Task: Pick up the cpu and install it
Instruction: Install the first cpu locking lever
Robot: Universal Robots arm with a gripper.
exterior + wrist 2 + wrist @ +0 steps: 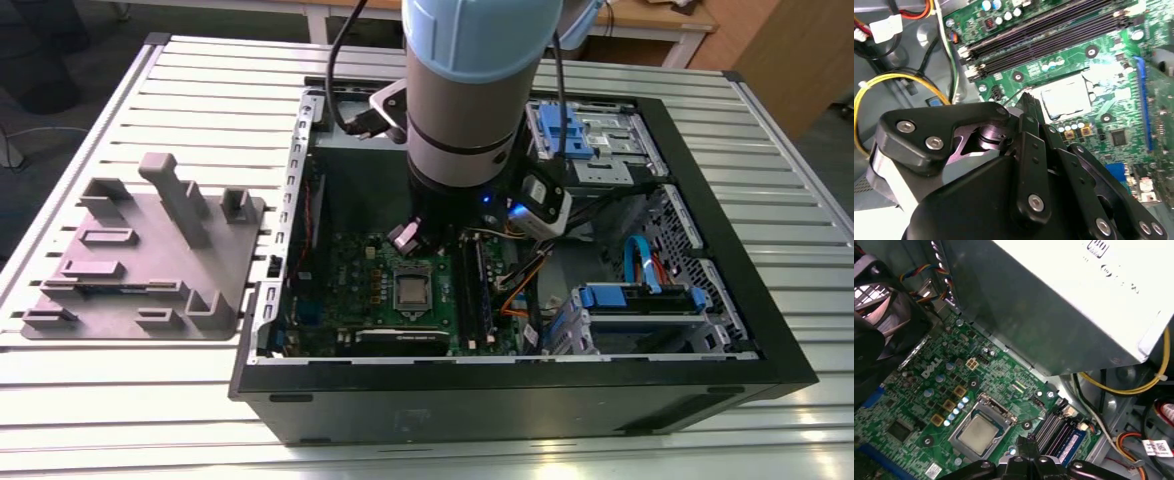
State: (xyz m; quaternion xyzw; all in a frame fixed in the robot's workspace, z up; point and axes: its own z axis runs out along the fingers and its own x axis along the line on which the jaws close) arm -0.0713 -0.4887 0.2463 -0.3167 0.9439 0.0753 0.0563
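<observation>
Slatted metal tabletop (120, 400) carries an open black case (534, 400) lying on its side, with a grey fixture plate (134, 255) just beside it at the exterior view's left, touching nothing else. Inside the case the green board (360, 300) lies flat, and the cpu (414, 290) sits in its socket at the board's middle, silvery top up; both wrist views show it seated square within the socket frame (985, 431), its pale rim (1066, 97) level with the surround. The arm (467, 90) stands upright over the board, and the gripper (1026, 442) hovers just beside the socket, on the side toward the dark memory slots (1054, 30), apart from the chip. In both wrist views the black fingers come together at their tips with nothing between them. White print shows on the board near the socket and on a label on the grey power supply box (1064, 300), which overhangs one board edge closely. Yellow cables (1124, 385) loop past the slots. Blue drive brackets (641, 300) crowd the exterior view's right; above the socket the space is open.
</observation>
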